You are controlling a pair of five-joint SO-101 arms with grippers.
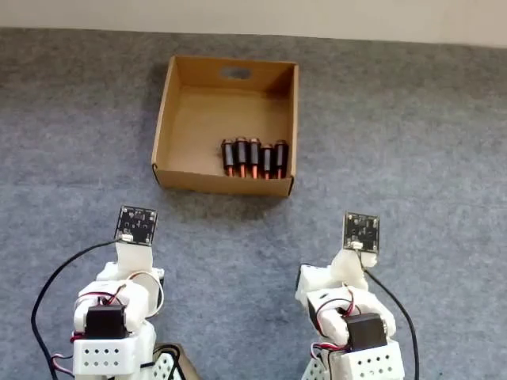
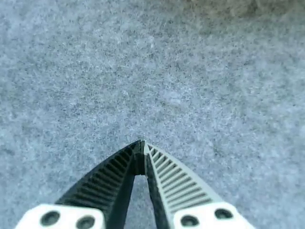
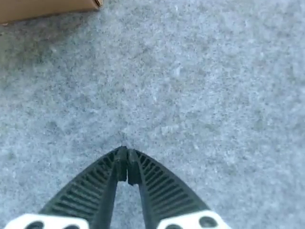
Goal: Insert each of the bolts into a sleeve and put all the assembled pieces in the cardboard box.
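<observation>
While in cardboard box [image 1: 196, 127] — black-orange cylinders [image 1: 254, 158]

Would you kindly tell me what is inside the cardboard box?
Five assembled pieces lie side by side in the cardboard box, near its front right corner. The near wall hides a strip of floor behind it.

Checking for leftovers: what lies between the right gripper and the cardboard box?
Bare grey felt runs from the right gripper to the cardboard box, as the right wrist view shows.
</observation>
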